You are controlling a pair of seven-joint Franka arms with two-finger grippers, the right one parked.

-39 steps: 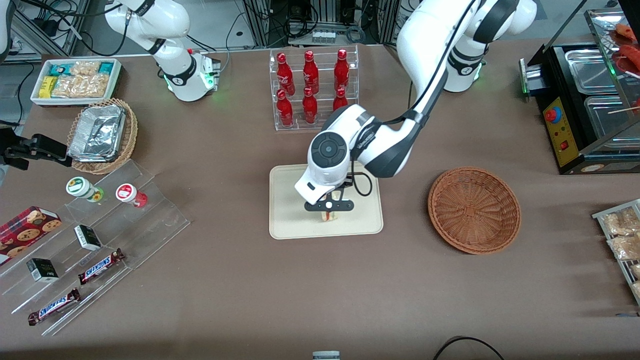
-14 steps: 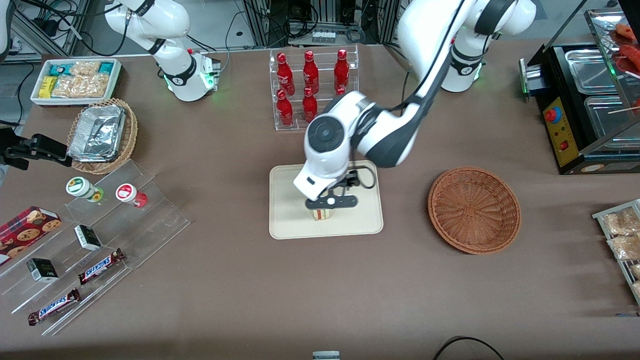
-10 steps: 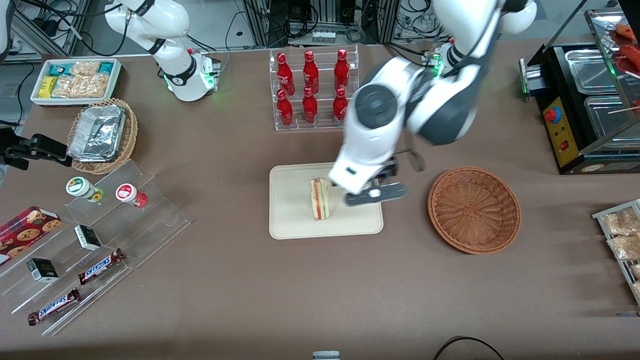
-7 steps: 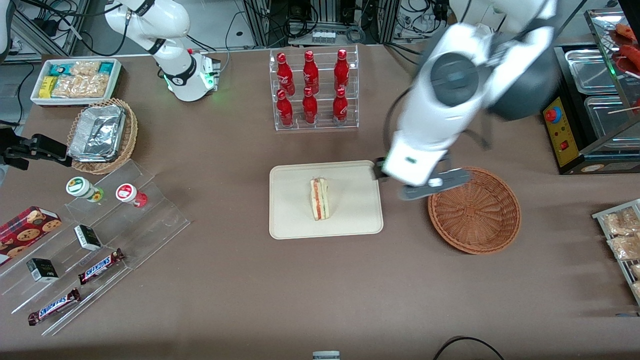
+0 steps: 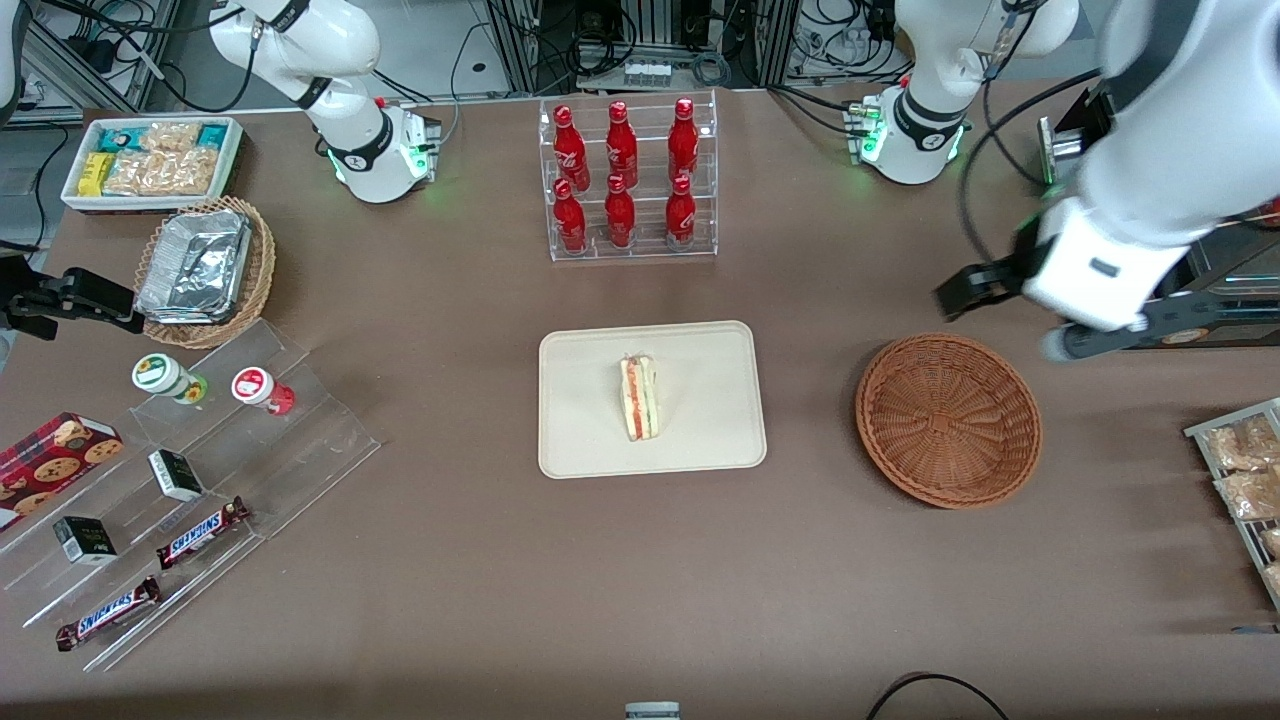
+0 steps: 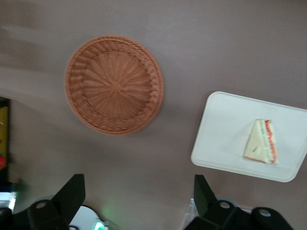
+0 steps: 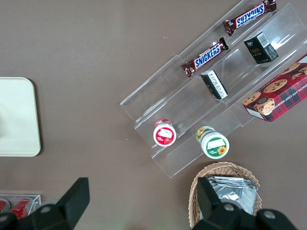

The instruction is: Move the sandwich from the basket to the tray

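While spread pincer [image 6: 136, 199] high over table: 1 sandwich [image 5: 639, 397] on 1 tray [image 5: 580, 440], 1 basket [image 5: 947, 420] w/ nothing inside.

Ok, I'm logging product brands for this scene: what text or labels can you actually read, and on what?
"SNICKERS": on each of the two candy bars on the clear stepped rack.
Red bottles: white script, too small to read.
Small dark boxes, round jar lids, cookie box: print unreadable.
The sandwich, tray, basket and open claw, high above the table, show none.

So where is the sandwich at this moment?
The sandwich lies on the cream tray, nearer the front camera than the bottle rack; the open gripper is away, above the table.
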